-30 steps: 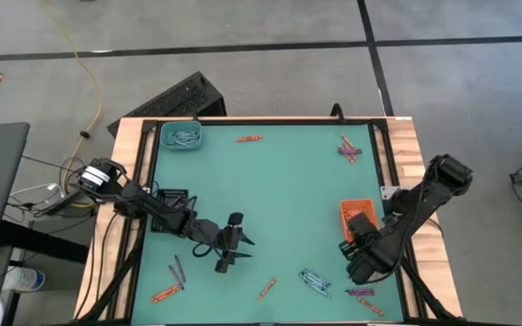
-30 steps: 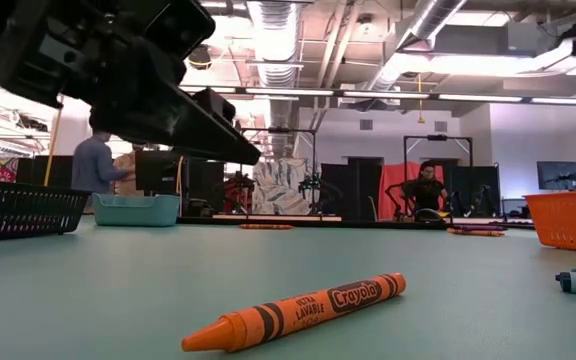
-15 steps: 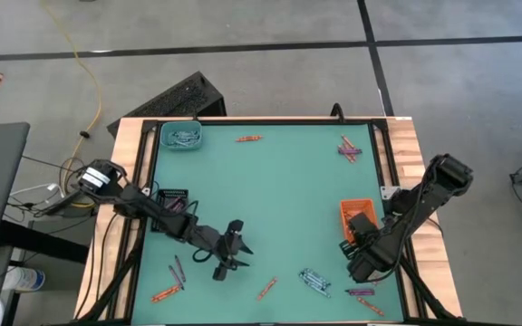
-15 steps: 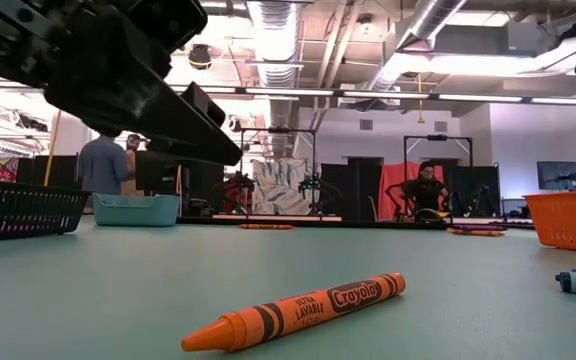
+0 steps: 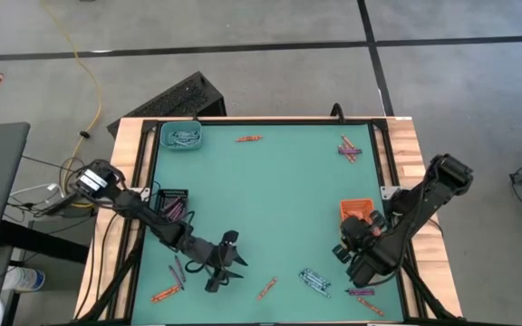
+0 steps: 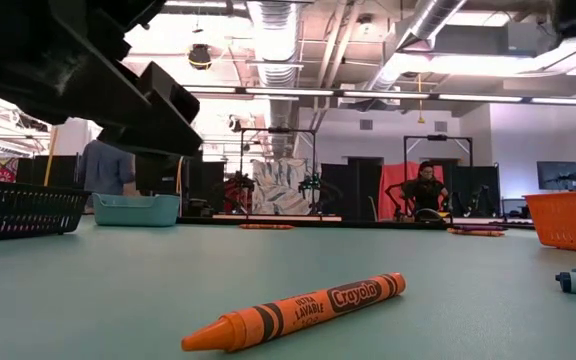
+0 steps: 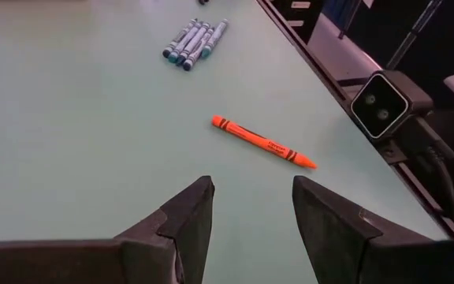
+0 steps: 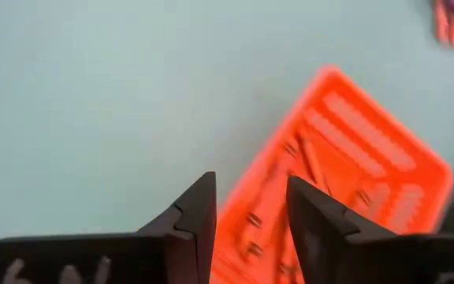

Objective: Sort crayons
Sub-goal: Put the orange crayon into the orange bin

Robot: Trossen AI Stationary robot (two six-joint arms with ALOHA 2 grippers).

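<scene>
**Two robot arms over a green counter scattered with crayons**

Seen from above, a green counter (image 5: 270, 199) carries crayons in loose groups. The left end effector (image 5: 224, 270) hovers low near the front edge, its two dark fingers (image 7: 187, 217) spread apart with nothing between them. Just ahead of it lies a single orange crayon (image 7: 262, 143), and farther on a cluster of blue-grey crayons (image 7: 195, 40) lies side by side.

The right end effector (image 5: 350, 249) sits over the near end of the orange tray (image 5: 356, 211) on the right side. Its fingers (image 8: 195, 213) are parted and hold nothing; orange crayons (image 8: 310, 162) lie inside the tray below.

A black tray (image 5: 172, 200) on the left holds purple crayons, and a teal tray (image 5: 181, 136) sits at the far left corner. More crayons lie at the far edge (image 5: 248, 139), the far right corner (image 5: 348, 149), the front left (image 5: 172, 281) and the front right (image 5: 364, 297).
</scene>
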